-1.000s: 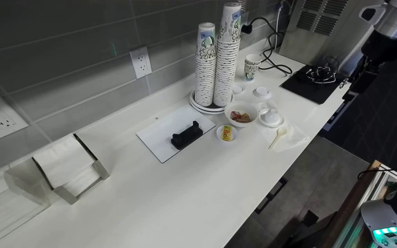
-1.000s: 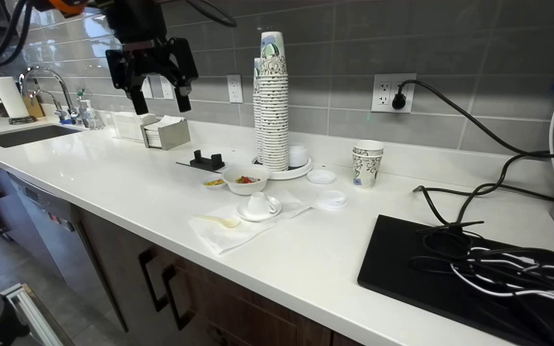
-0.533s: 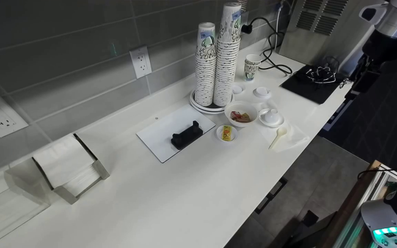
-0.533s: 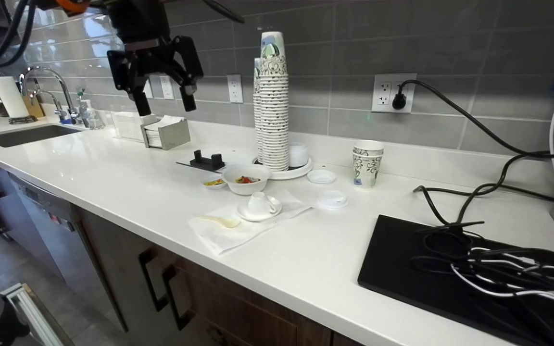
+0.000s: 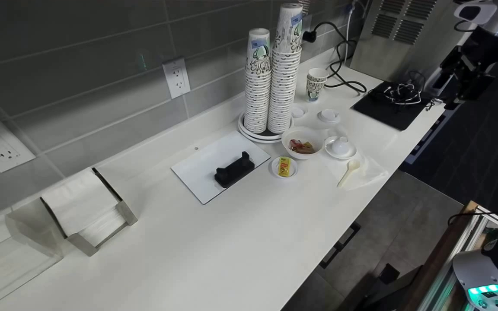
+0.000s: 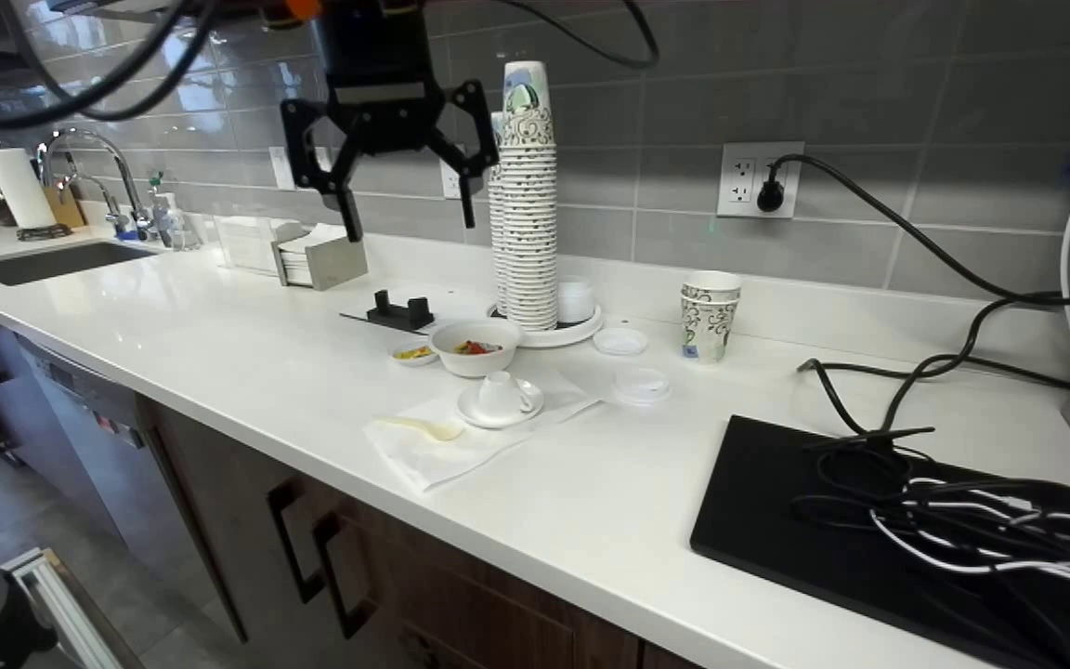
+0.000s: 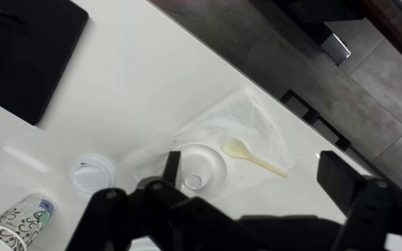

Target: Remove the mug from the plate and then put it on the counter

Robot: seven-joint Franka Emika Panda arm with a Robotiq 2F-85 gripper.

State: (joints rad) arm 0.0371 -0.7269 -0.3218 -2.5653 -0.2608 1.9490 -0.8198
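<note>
Black two-fingered gripper [image 6: 411, 217] upper left of centre in exterior view, jaws spread wide apart, well above long smooth white countertop [image 6: 609, 483]. Small white ceramic mug [image 6: 498, 395] just below frame centre, upside down on round white saucer [image 6: 469, 412]. Cream plastic spoon [image 6: 443, 431] on white paper napkin [image 6: 433, 462], left of saucer. White round bowl [image 6: 461, 364] of coloured packets [image 6: 476, 347] just above saucer; tall stacks of patterned paper cups [image 6: 528, 223] upper centre.
</note>
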